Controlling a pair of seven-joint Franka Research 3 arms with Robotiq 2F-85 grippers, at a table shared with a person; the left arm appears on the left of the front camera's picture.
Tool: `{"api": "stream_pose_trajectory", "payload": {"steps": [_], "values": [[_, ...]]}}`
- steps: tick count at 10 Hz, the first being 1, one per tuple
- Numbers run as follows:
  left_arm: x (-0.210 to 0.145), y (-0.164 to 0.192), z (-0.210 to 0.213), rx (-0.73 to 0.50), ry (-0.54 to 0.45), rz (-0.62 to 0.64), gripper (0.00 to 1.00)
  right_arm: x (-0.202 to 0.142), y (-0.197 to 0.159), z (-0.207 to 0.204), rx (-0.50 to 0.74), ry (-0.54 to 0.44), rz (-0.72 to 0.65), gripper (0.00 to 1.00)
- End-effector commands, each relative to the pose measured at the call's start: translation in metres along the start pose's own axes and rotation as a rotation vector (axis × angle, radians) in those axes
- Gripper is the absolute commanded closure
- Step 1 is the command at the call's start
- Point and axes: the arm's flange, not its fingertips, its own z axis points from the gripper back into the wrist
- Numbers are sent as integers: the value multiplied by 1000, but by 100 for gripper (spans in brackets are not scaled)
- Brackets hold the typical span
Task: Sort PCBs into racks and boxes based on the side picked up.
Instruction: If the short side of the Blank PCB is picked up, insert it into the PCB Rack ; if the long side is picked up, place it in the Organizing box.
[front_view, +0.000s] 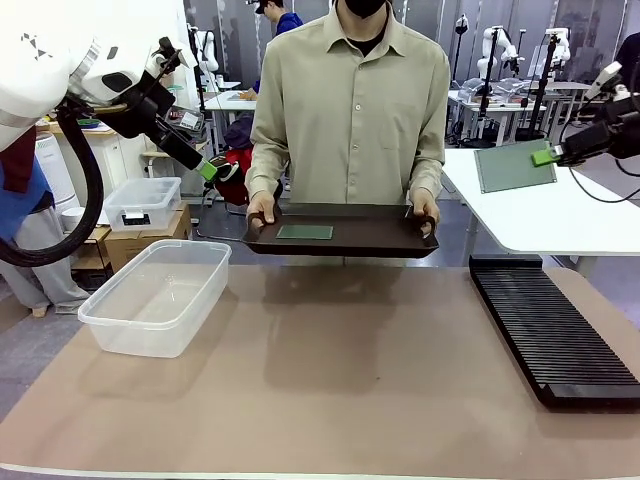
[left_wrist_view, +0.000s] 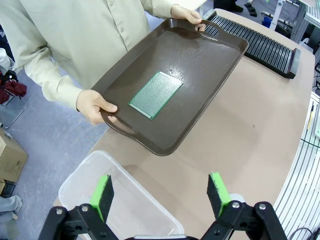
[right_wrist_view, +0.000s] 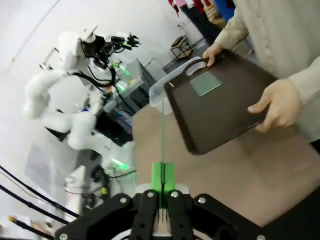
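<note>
PCB (front_view: 512, 166) between right fingers (right_wrist_view: 157, 179)

A dark brown handled tray (front_view: 380, 232) is held level above the far edge of the brown table (front_view: 330, 380), before a person in a beige shirt (front_view: 350, 110). Off its far left corner a small lidded clear bin (front_view: 143, 203) sits on cardboard boxes (front_view: 140, 248); a white table (front_view: 560, 215) stands off the far right corner

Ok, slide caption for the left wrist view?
Open left gripper above the clear tub; person holds out a tray bearing one PCB.
</note>
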Motion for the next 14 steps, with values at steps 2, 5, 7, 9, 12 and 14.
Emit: {"api": "stream_pose_trajectory", "payload": {"steps": [2, 5, 7, 9, 12, 14], "values": [[-2, 0, -1, -4, 1, 5, 0, -33, 7, 19, -163, -18, 111, 98], [-2, 0, -1, -4, 1, 5, 0, -18, -1, 23, -101, -5, 107, 98], [-2, 0, -1, -4, 1, 5, 0, -26, 1, 28, -122, -18, 102, 98], [-2, 0, -1, -4, 1, 5, 0, -20, -31, 36, -50, 15, 155, 98], [-2, 0, -1, -4, 1, 5, 0, -28, -58, 51, 92, 241, 377, 98], [-2, 0, -1, -4, 1, 5, 0, -31, -90, 67, 14, 255, 593, 98]]}}
